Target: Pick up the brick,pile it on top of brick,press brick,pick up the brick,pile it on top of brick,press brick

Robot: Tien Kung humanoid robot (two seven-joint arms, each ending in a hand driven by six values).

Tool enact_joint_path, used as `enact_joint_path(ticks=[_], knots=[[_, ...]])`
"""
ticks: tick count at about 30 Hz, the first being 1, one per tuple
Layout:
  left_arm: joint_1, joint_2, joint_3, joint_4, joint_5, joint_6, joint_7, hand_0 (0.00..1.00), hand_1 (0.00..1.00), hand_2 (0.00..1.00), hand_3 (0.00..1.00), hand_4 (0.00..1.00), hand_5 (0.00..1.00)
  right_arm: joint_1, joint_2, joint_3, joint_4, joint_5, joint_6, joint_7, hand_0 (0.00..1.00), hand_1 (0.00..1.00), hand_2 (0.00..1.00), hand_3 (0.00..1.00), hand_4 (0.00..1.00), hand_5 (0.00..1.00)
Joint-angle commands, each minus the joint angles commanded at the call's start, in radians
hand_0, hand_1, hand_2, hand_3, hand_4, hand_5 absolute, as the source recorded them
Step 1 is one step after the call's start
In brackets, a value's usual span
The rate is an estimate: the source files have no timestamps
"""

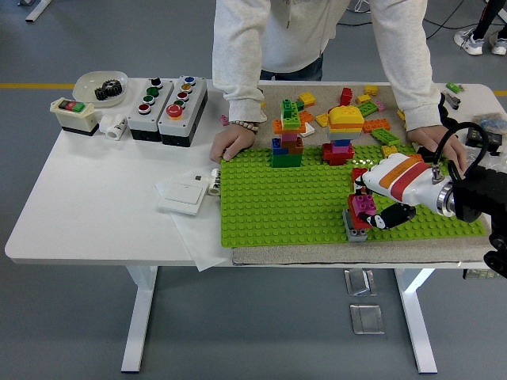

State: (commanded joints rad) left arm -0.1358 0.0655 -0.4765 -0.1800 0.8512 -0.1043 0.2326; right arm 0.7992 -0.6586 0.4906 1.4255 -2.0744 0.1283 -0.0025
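Note:
On the green baseplate [285,198], near its front edge, stands a small stack [358,219]: a grey brick at the bottom, a red one on it, a magenta brick [364,203] on top. My right hand [379,198], white with orange and red stripes, rests over the stack from the right, fingers curled down on the magenta brick. Two taller brick towers stand at the back: a green-topped one [287,134] and a yellow-topped one [343,134]. My left hand is out of view.
A person leans on the far side, one hand [232,142] at the baseplate's back left corner, the other [434,141] at its right. Loose bricks [372,107] lie behind the plate. Button boxes [168,101], a bowl [101,85] and a white switch [183,193] sit left.

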Motion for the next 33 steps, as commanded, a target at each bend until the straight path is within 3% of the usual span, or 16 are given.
enact_joint_path(ticks=[33], knots=[[-0.008, 0.001, -0.001, 0.0, -0.002, 0.001, -0.002, 0.807, 0.715, 0.605, 0.541, 0.536, 0.551, 0.002, 0.003, 0.021, -0.01, 0.019, -0.003, 0.022, 0.554, 0.539, 0.63, 0.572, 0.74, 0.355]])
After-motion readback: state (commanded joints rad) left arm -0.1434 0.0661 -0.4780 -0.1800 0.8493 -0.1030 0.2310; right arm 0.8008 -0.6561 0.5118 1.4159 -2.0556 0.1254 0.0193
